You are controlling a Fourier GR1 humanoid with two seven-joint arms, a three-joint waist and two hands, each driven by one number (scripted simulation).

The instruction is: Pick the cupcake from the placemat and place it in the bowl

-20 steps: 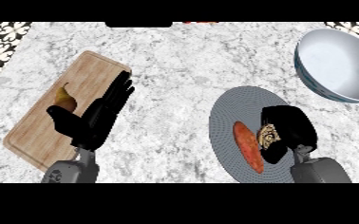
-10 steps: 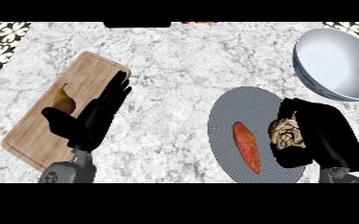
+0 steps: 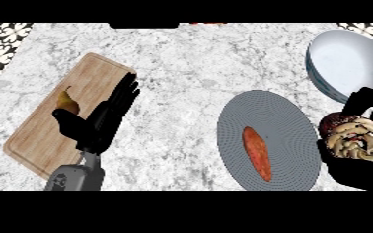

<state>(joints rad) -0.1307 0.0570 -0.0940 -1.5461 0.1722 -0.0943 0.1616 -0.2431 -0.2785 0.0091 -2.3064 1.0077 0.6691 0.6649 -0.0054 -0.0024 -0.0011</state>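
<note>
1. At 7 o'clock, the left robot hand (image 3: 102,121), matte black on a grey forearm, is released. Its straight fingers lie over the right edge of a pale, grained wooden cutting board (image 3: 40,140).
2. At 4 o'clock, the right robot hand (image 3: 350,173) curls round the cupcake (image 3: 350,139), a lumpy brown-and-cream swirl just off the placemat's 3 o'clock rim.
3. The placemat (image 3: 277,113) is a grey, finely ribbed oval carrying a tapered orange vegetable (image 3: 256,153).
4. A small yellow-brown pear (image 3: 67,103) sits on the board.
5. At 2 o'clock, the smooth, round white bowl (image 3: 342,64) stands on the speckled marble tabletop (image 3: 189,64).
</note>
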